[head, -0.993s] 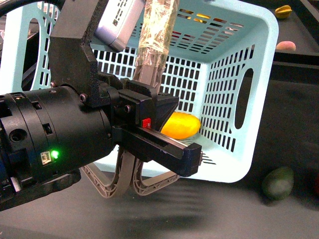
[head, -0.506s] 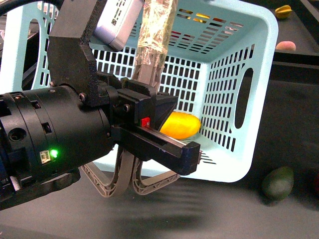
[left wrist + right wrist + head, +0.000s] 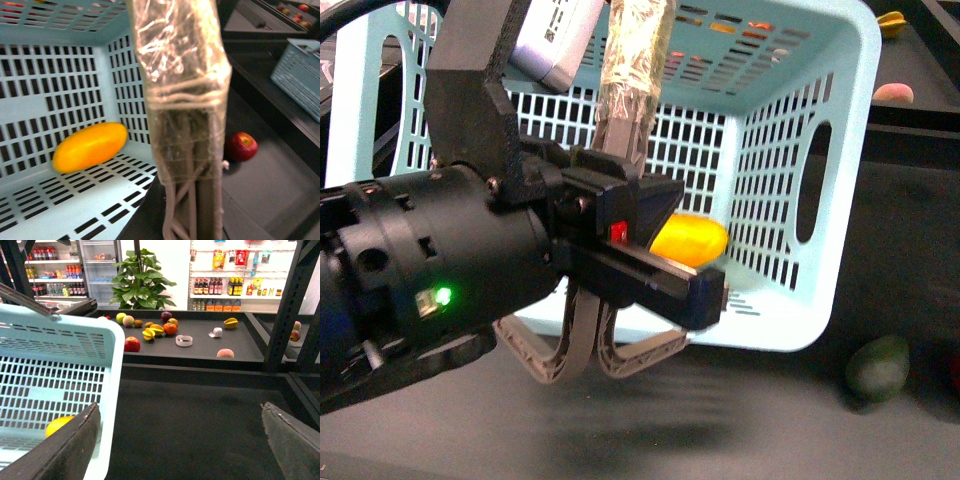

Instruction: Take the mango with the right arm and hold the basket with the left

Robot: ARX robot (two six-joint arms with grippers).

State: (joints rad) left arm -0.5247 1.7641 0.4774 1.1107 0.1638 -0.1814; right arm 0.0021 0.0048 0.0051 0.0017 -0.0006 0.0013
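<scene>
The left end effector (image 3: 620, 195) at frame centre is clamped on the grey-brown swing handles (image 3: 590, 345) of the tilted pale turquoise slotted plastic basket (image 3: 820, 90). The glossy yellow-orange oval mango (image 3: 692, 240) lies inside it. The right end effector (image 3: 180, 440) is spread wide, empty.

A bulky black robot arm with a green light (image 3: 443, 296) fills the left half of the frame. Its left hand (image 3: 620, 200) is clamped on the plastic-wrapped, grey-brown handles (image 3: 632, 70) of a pale turquoise basket (image 3: 820, 110), which is tipped with its opening facing the camera. A yellow-orange mango (image 3: 692, 240) lies inside, at centre. A dark green fruit (image 3: 878, 368) sits on the dark tabletop (image 3: 900, 250) at lower right. A peach-coloured fruit (image 3: 894, 92) and a yellow fruit (image 3: 892, 22) lie at upper right.
</scene>
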